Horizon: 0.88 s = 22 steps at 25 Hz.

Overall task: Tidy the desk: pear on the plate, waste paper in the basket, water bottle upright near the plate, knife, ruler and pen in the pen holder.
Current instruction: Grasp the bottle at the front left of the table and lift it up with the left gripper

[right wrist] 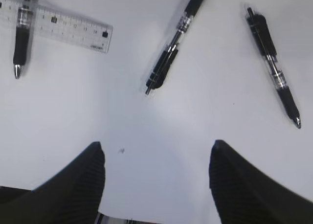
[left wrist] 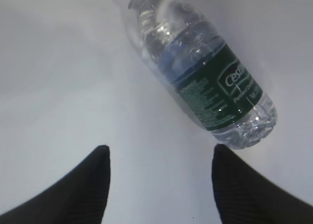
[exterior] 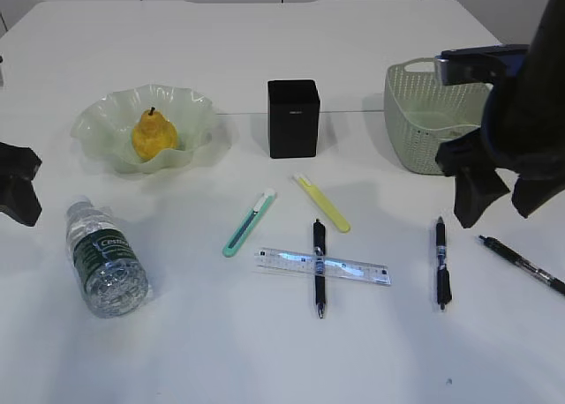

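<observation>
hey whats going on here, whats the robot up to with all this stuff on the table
A two-arm robot is tidying a desk, and both grippers are open and empty. The left gripper hovers beside the water bottle, which lies on its side. The right gripper hangs over the pens near the basket. The pear already sits on the plate. The ruler, lying across a pen, and two utility knives are on the table in front of the pen holder.

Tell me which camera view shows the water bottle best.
The left wrist view: the water bottle is large in the frame, lying on its side, label readable. The exterior view shows the whole bottle, smaller, lying at the table's left. The right wrist view shows only pens and the ruler, no bottle.
</observation>
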Each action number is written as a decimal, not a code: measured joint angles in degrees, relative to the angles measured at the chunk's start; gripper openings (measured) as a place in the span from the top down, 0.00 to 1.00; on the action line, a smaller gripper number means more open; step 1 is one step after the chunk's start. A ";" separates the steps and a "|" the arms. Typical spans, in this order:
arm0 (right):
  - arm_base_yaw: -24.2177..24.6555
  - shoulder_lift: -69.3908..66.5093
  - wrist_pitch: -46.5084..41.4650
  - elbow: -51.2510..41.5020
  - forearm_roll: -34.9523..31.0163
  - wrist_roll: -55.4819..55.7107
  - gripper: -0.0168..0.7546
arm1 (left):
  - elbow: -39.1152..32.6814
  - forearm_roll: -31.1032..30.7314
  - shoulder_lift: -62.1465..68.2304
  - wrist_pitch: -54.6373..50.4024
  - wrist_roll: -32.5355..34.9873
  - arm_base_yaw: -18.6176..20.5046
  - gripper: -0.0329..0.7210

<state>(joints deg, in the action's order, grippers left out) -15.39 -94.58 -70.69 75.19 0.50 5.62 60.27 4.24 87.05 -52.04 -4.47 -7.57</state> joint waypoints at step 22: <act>0.00 6.19 1.88 -2.53 3.17 -2.01 0.34 | 0.00 2.50 0.00 4.23 -18.66 -4.21 0.32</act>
<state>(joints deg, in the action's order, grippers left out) -15.39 -88.38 -68.81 72.66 3.67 3.61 60.27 6.74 87.05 -47.81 -23.13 -11.78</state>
